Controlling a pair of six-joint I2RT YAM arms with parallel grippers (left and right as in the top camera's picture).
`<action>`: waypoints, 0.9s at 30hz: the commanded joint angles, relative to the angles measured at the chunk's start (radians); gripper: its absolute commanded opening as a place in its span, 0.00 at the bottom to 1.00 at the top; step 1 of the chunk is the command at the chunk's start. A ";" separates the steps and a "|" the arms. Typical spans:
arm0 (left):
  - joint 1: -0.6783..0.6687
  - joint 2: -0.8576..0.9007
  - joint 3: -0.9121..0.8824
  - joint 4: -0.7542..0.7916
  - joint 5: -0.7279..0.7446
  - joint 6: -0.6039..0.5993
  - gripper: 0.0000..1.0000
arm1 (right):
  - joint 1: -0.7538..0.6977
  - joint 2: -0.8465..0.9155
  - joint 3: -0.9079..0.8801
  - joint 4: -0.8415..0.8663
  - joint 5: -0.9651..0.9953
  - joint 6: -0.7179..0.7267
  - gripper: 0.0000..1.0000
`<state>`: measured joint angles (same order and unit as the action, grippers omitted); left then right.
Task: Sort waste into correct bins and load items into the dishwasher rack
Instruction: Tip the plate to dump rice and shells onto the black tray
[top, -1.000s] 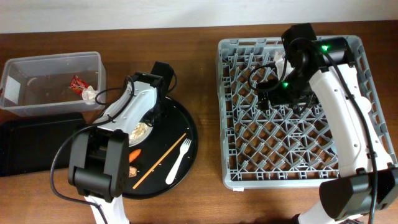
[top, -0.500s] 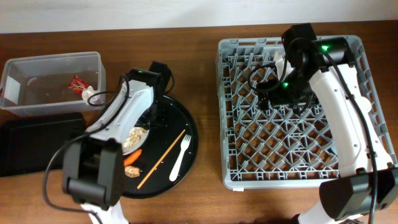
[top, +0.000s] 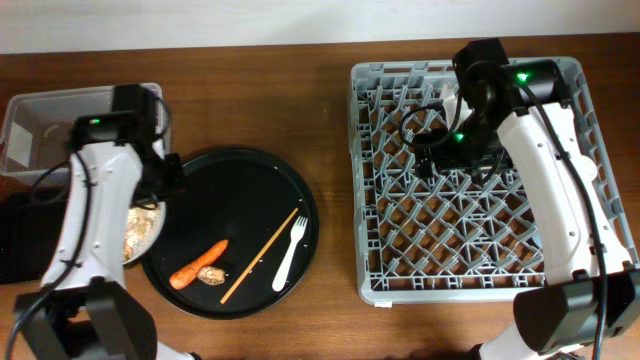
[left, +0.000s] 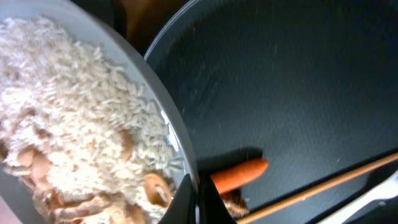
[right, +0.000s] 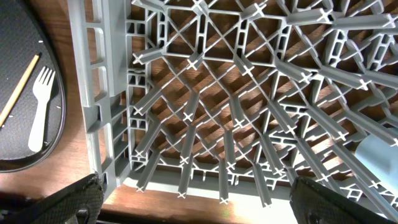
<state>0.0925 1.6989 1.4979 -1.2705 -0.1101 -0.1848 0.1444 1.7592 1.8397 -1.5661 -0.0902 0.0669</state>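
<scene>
My left gripper (top: 160, 200) is shut on the rim of the white round plate (top: 158, 228), held at the left edge of the round black tray. In the left wrist view the jaws (left: 199, 202) pinch the plate rim (left: 169, 106); beige rice and food scraps (left: 74, 124) lie on the plate. An orange carrot piece (top: 195, 265), a scrap (top: 212, 275), the wooden stick (top: 260, 255) and the white fork (top: 290, 250) lie on the round tray. My right gripper (top: 440, 150) is open and empty above the grey rack (top: 470, 270). The wrapper and paper wad are hidden.
The clear tub (top: 50, 120) stands at the far left, partly hidden by my left arm. The flat black tray (top: 20, 240) lies in front of it. A light-blue cup (right: 379, 152) sits in the rack. The round black tray (top: 250, 190) lies between bins and rack.
My left arm has swung left with the plate, from the round tray's middle to its left edge. The carrot and scrap stay on the tray. The right arm has not moved.
</scene>
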 joint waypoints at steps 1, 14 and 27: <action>0.124 -0.028 0.023 0.061 0.102 0.116 0.00 | -0.001 0.004 -0.005 -0.006 0.006 -0.007 0.99; 0.379 -0.027 0.023 0.257 0.334 0.156 0.00 | -0.001 0.004 -0.005 -0.016 0.006 -0.007 0.99; 0.612 -0.027 0.022 0.255 0.795 0.248 0.00 | -0.001 0.004 -0.005 -0.016 0.013 -0.007 0.99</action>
<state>0.6731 1.6989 1.4982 -1.0203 0.5434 -0.0109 0.1444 1.7592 1.8397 -1.5795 -0.0898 0.0673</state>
